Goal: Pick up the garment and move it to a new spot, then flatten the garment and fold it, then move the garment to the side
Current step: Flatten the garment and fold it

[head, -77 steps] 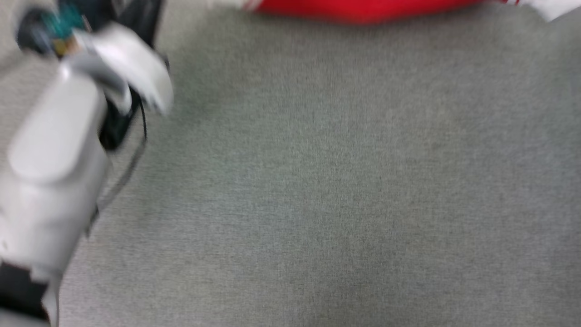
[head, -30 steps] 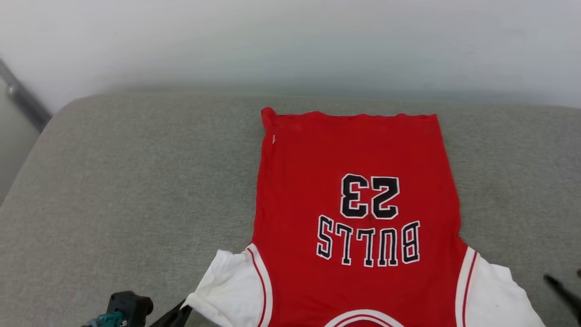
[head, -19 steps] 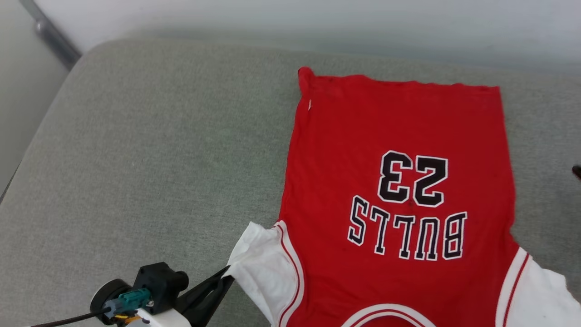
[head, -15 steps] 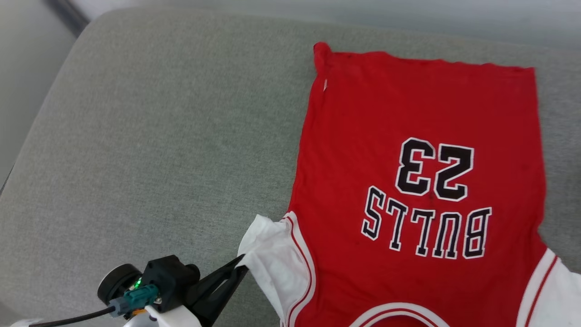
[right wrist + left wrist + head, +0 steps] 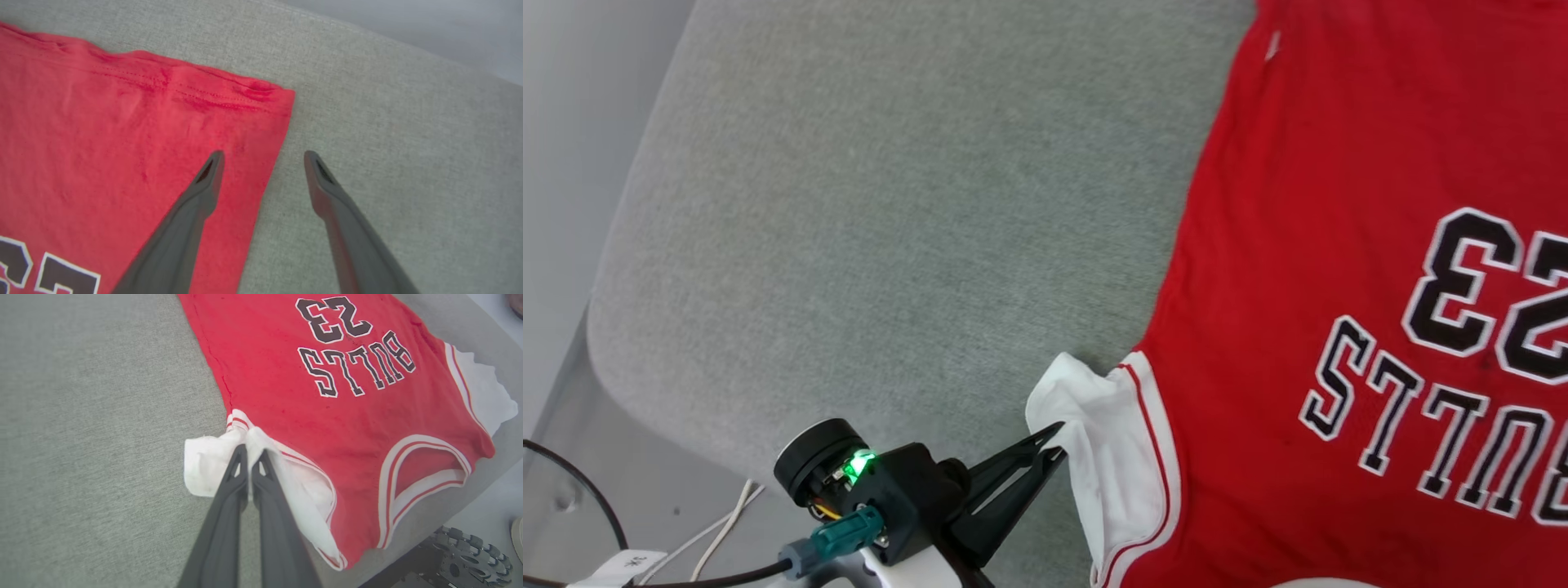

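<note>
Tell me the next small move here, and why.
Probably lower and shut the right gripper on the jersey's side edge. The left gripper is shut on the white sleeve, while the right one stands open, one finger over red cloth and the other over the grey cushion, near the hem corner. A second hold would let both arms fold it.

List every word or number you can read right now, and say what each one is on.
"23": black with a white outline, on the red front of the garment.
"BULLS": same lettering, between the number and the collar.
White tag at the head view's lower left: too small to read.
</note>
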You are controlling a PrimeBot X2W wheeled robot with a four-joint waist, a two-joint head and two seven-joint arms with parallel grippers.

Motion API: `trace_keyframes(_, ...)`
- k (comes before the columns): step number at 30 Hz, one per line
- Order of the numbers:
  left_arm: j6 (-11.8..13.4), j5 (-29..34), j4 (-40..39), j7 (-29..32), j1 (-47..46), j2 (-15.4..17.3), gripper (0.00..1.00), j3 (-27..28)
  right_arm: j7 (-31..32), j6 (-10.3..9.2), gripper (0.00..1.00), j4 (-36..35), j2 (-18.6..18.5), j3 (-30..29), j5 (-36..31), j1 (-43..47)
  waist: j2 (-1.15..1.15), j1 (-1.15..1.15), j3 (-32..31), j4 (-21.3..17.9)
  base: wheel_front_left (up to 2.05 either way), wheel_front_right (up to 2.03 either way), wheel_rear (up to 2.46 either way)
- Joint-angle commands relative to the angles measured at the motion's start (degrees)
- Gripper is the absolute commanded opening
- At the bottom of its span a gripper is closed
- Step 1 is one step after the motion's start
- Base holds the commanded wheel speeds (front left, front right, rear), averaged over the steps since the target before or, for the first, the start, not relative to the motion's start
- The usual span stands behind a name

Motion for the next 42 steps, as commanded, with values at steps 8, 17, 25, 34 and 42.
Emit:
trace_keyframes(8,0.11,0.72,-0.06,-1.18,-1.07,-1.61,0.0,-0.32,3.07,-0.02,1.0,2.53,-0.32,5.25,-4.54,-2.46,0.0,-0.02,4.03,3.74,0.0,0.0,0.0)
trace_keyframes(17,0.26,0.96,1.09,-2.05,-0.97,-2.01,0.0,-0.45,7.31,-0.02,0.0,6.46,0.95,2.79,-5.39,0.61,0.0,-0.02,4.18,4.08,0.0,0.0,0.0)
trace_keyframes(25,0.73,0.41,2.1,-2.56,-0.87,-1.85,0.0,0.2,5.63,-0.02,0.0,4.62,2.08,1.24,-5.12,2.56,0.0,-0.02,1.79,2.19,0.0,0.0,0.0)
trace_keyframes(34,1.3,-1.39,6.43,-3.43,0.99,-0.64,0.0,1.25,0.57,-0.02,0.0,3.92,5.79,-0.37,-1.97,11.21,0.0,-0.02,-6.69,-3.02,0.0,0.0,0.0)
trace_keyframes(42,2.15,-3.53,10.69,-4.58,4.35,1.19,0.0,2.12,-2.26,-0.03,0.0,-1.25,7.99,-1.06,2.52,25.73,0.0,-0.02,-14.82,-9.43,0.0,0.0,0.0)
